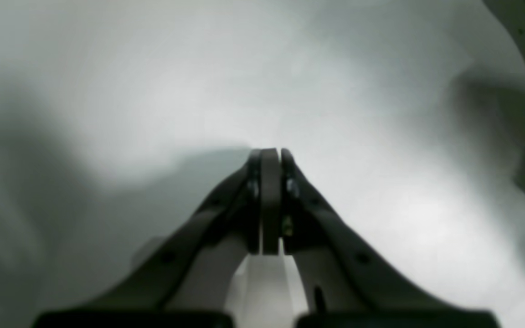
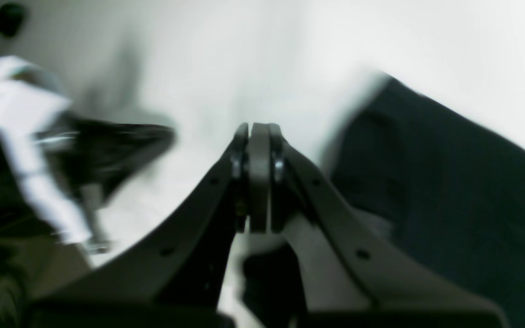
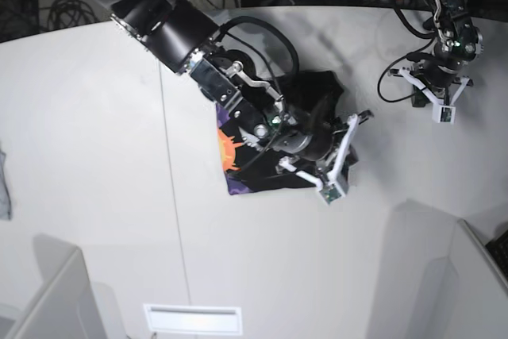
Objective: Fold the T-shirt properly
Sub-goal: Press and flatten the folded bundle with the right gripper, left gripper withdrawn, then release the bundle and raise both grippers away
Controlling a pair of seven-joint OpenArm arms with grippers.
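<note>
The right gripper (image 2: 259, 132), jaws pressed together and empty, hovers over the partly folded black cloth T-shirt (image 3: 305, 97) with its orange-and-purple print. The left gripper (image 1: 271, 157) is likewise closed, well apart over the bare white table (image 3: 95, 132). Soft, light, floppy cloth: probably best pinched at hem corners.

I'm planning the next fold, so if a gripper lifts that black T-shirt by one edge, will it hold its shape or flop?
It will probably flop: the T-shirt lies flat and partly folded under the right arm. It likely drapes and drags rather than lifting flat, since part is doubled over, showing the orange print. It looks thin, so probably light. It should not roll or slide far on the table.
</note>
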